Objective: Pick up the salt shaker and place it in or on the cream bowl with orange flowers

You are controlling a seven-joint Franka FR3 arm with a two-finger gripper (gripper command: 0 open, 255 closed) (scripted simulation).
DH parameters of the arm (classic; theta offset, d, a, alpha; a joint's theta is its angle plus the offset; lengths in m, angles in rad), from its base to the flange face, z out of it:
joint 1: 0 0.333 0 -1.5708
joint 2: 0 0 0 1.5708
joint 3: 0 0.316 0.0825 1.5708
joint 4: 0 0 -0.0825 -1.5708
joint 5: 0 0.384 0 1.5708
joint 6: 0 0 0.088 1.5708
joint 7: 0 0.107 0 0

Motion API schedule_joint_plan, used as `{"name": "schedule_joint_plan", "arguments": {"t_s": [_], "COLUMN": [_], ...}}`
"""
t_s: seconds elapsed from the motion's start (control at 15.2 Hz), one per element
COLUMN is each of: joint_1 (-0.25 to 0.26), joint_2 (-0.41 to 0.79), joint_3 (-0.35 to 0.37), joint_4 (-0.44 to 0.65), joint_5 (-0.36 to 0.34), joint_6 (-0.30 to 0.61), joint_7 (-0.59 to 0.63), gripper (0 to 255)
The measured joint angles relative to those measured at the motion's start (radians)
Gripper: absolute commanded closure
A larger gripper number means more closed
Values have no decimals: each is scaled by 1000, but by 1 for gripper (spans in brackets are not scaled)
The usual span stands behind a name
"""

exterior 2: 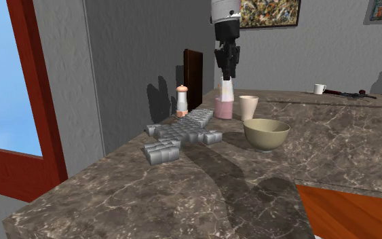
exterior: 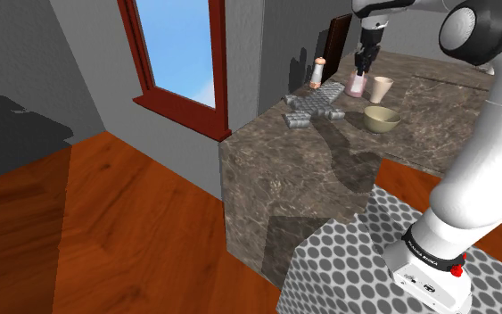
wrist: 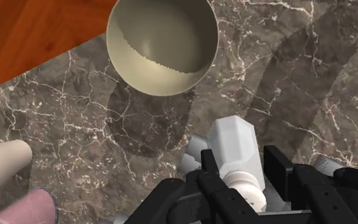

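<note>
Countertop [exterior 2: 182, 197] of dark veined stone stretched across the second exterior view, its near edge running off at seven o'clock below a red-brown window frame [exterior 2: 30, 102]. Next stood a small mill with an orange-brown cap [exterior 2: 182, 100], close to the wall, and at its five o'clock a grey segmented object [exterior 2: 182, 130] lay flat. At one o'clock from that object the black gripper [exterior 2: 226, 68] hung from above, closed on the white salt shaker [exterior 2: 226, 88]. In the wrist view the fingers [wrist: 279, 167] clasped its narrower end from both sides, with grey pieces showing beneath it. At six o'clock under the shaker in the exterior view showed a pink tumbler [exterior 2: 224, 110], with a cream cup [exterior 2: 248, 107] just beside it at three o'clock. The cream bowl [exterior 2: 264, 141], plain-sided and open upward, sat at four o'clock from the gripper. It stood apart from cup and tumbler and not far from the counter's edge, beyond which wooden floor [exterior 2: 349, 214] showed. Bare stone spread wide at seven o'clock of the bowl.
</note>
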Motion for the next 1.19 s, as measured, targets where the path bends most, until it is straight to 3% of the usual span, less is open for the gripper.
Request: {"name": "schedule_joint_plan", "arguments": {"t_s": [0.33, 0.73, 1.19], "joint_1": [-43, -101, -110], "joint_2": [-98, -164, -169], "joint_3": [-39, -90, -98], "joint_4": [-106, -158, -240], "joint_5": [-28, -47, -50], "joint_6": [23, 28, 107], "joint_7": [-83, -192, -201], "gripper": [255, 255, 255]}}
